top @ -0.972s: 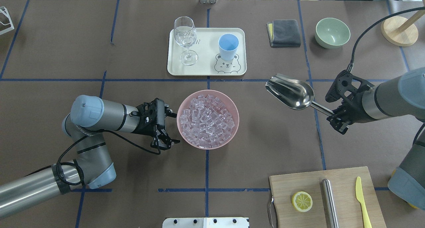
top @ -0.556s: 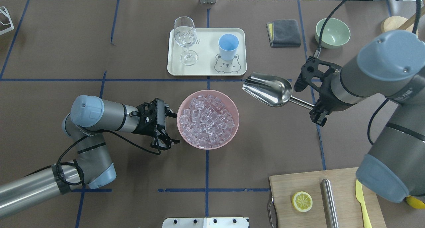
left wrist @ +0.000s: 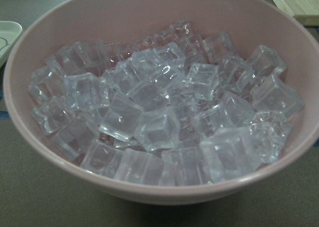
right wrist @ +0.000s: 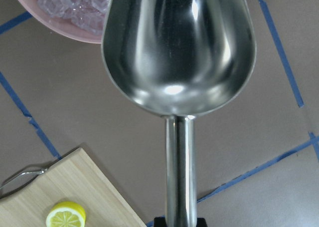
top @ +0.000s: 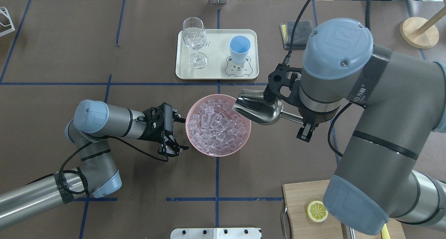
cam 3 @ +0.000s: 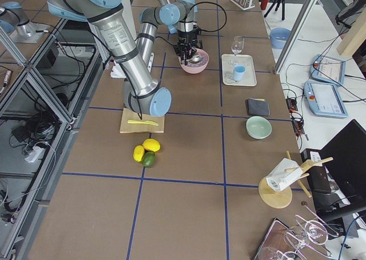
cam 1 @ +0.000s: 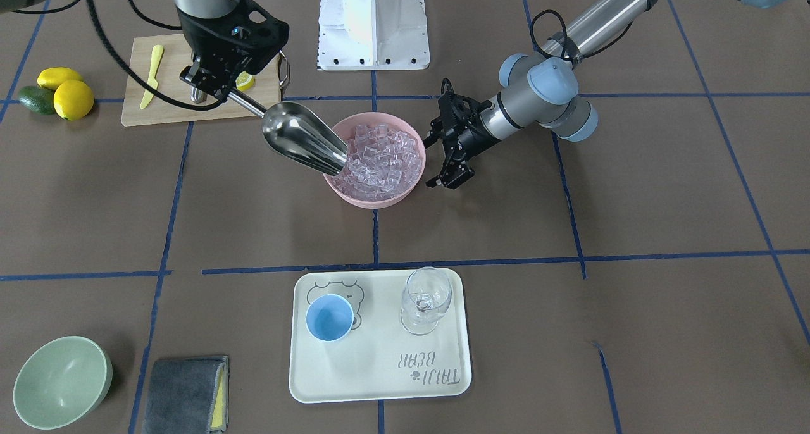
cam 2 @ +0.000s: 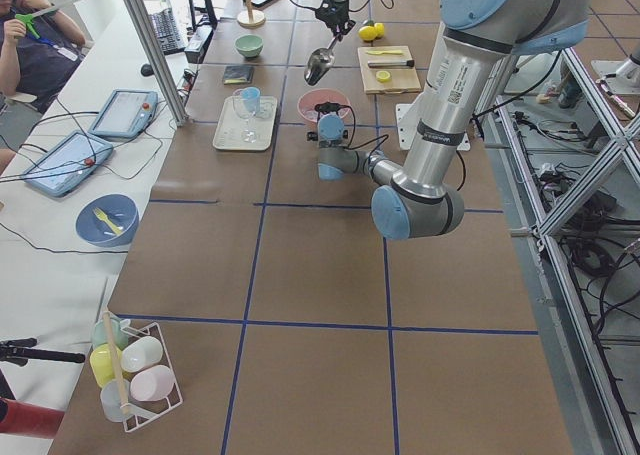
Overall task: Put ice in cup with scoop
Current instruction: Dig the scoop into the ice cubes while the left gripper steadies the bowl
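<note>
Gripping the shiny steel scoop [top: 259, 110], the right tool [cam 1: 215, 91] tips it to dig clear ice cubes [top: 217, 125] from the pink bowl [top: 217, 153]; the left tool [top: 180, 134] gapes alongside.

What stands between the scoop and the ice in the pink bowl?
Nothing visible. The scoop, held by the right gripper, has its mouth over the pink bowl's rim, right by the ice. The left gripper sits open beside the bowl's opposite side, out of the path.

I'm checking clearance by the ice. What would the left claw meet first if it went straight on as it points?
Probably the pink bowl, at its near wall: the open left claw points straight at it, with the ice behind. Height of contact is unclear.
</note>
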Robot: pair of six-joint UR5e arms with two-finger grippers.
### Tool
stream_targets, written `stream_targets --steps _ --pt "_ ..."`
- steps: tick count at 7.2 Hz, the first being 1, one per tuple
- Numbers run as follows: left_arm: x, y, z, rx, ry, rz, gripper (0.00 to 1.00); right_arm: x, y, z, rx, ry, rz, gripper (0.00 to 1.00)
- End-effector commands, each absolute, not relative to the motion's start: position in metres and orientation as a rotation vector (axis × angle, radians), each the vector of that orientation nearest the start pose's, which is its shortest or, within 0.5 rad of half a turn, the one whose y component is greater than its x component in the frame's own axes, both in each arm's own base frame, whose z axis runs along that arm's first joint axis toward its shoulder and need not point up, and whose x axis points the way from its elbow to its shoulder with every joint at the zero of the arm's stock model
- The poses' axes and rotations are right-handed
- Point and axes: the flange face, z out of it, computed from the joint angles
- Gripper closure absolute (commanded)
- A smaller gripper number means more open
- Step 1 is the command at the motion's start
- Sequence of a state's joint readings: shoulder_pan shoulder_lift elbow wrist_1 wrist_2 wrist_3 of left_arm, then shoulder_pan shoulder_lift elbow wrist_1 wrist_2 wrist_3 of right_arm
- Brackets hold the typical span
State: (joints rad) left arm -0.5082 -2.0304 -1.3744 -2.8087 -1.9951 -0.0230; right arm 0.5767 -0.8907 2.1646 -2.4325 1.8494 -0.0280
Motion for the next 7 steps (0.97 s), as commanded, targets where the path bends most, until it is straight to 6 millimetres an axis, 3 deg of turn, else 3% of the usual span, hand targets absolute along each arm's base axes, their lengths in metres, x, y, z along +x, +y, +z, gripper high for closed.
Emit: stream_targets --steps 1,2,4,7 --pt "0.536 -0.404 0.348 1.164 1.127 1.133 0.00 -0.409 -0.354 0.141 0.137 -0.356 -1.110 1.00" --pt "0.536 -0.404 0.348 1.164 1.127 1.133 0.00 -0.419 -0.345 0.148 0.084 -0.331 -1.113 1.00" --pt "0.535 -0.405 0.348 1.165 1.126 1.132 0.00 -0.431 -0.345 0.136 0.015 -0.316 -1.073 1.00" --pt "0.535 -0.405 0.348 1.165 1.126 1.132 0.00 -0.455 -0.335 0.135 -0.001 -0.292 -1.087 1.00"
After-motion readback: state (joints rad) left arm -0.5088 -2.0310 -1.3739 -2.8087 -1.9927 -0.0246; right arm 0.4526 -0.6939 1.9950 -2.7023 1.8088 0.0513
